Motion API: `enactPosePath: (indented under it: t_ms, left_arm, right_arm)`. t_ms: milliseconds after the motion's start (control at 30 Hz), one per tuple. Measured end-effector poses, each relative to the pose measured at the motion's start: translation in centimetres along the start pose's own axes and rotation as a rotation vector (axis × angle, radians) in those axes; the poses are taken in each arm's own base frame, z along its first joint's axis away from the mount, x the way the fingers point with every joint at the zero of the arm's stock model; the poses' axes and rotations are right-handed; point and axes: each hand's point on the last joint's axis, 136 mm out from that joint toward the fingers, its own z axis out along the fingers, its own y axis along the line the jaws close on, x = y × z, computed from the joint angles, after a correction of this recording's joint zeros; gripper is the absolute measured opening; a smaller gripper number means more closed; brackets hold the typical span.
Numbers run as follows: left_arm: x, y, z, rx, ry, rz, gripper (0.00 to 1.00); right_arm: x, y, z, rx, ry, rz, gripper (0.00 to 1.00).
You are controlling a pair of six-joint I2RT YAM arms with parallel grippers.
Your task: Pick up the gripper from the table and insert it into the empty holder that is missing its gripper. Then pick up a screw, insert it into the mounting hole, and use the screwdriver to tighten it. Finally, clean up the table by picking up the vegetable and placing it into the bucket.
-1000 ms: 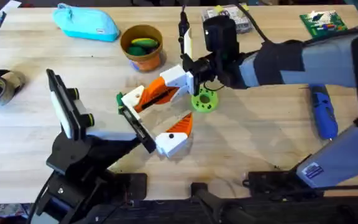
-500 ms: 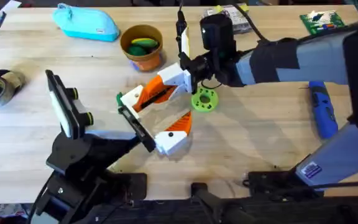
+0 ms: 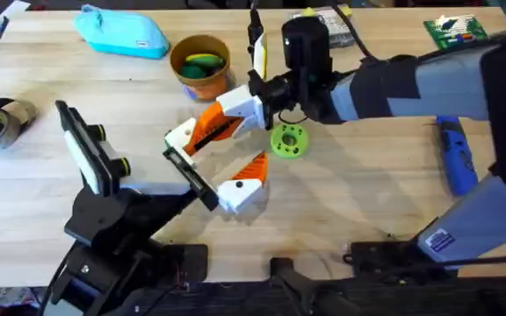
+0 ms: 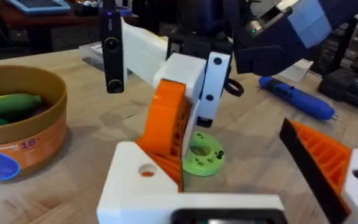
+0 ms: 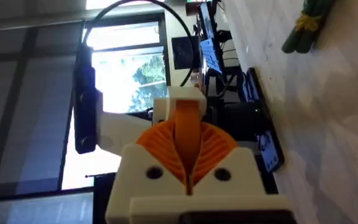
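Your right gripper (image 3: 251, 104), frame centre, has its jaws clamped on the gripper (image 3: 216, 123) above the bench (image 3: 367, 175). Left jaws: cannot tell.

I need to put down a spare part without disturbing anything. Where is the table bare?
Bare light wooden table lies between the round tan tub and the blue pen-shaped screwdriver. It is crowded around the green holed disc and the right gripper.

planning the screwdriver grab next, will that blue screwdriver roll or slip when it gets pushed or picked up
The blue screwdriver lies flat on the table; its slim pen shape suggests it may roll if nudged sideways. The smooth-looking body could slip in a loose pinch. It looks rigid and probably light.
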Motion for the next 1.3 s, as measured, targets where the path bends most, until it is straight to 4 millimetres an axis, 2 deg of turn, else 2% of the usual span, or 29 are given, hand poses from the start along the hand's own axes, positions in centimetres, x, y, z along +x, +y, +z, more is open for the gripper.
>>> enactPosePath:
  t_ms: [633, 767, 900, 1067, 1233, 1300]
  left_arm:
    - [0.0, 0.2, 0.0, -0.010, -0.001, -0.006, 0.992]
    - [0.0, 0.2, 0.0, -0.012, -0.002, -0.003, 0.992]
    - [-0.1, 0.3, 0.0, -0.020, -0.005, 0.014, 0.992]
    - [-0.2, 0.5, 0.0, -0.028, -0.008, 0.025, 0.992]
    - [-0.1, 0.3, 0.0, -0.017, -0.006, 0.033, 0.992]
    - [0.0, -0.7, 0.0, 0.037, 0.002, 0.034, 0.992]
  right_arm:
    - [-0.7, -0.2, 0.2, 0.014, -0.043, 0.023, 0.020]
    - [-0.7, 0.0, 0.2, 0.010, -0.041, 0.009, 0.083]
    - [-0.9, 0.3, 0.5, 0.001, -0.041, -0.038, 0.210]
    - [-0.9, 0.3, 0.6, 0.000, -0.043, -0.038, 0.291]
    - [-1.0, 0.2, 0.8, 0.003, -0.050, -0.030, 0.509]
    - [-0.9, 0.3, 1.2, 0.004, -0.048, -0.039, 0.542]
